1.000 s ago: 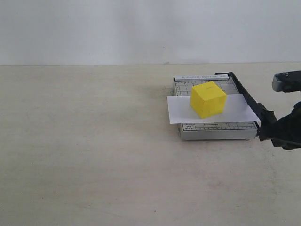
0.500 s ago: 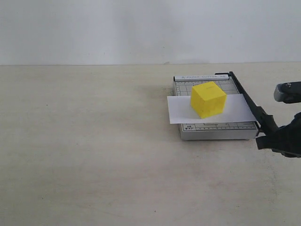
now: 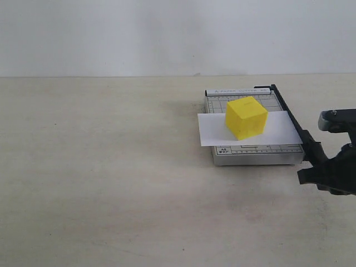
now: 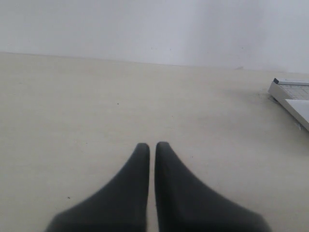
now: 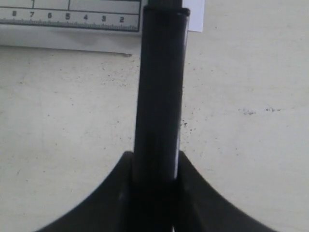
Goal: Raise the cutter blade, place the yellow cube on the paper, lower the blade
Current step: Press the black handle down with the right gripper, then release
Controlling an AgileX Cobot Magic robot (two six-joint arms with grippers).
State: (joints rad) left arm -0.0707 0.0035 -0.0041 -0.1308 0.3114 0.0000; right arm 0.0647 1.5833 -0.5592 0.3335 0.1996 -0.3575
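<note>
The yellow cube (image 3: 246, 117) rests on the white paper (image 3: 214, 129), which lies across the grey gridded cutter base (image 3: 250, 156). Along the base's right edge runs the black cutter blade (image 3: 289, 114), sloping down low toward its handle. My right gripper (image 3: 314, 167) is shut on the handle; in the right wrist view the thick black handle (image 5: 159, 92) fills the gap of the right gripper (image 5: 154, 162). My left gripper (image 4: 151, 147) is shut on nothing above bare table, and it does not show in the exterior view.
The pale table (image 3: 111, 167) stretches wide to the left of the cutter. A white wall (image 3: 167, 33) stands behind. A corner of the cutter base (image 4: 289, 92) shows at the edge of the left wrist view.
My right gripper has moved down and slightly left with the handle, bringing the blade lower along the base's right edge. Cube, paper and left gripper have not moved.
</note>
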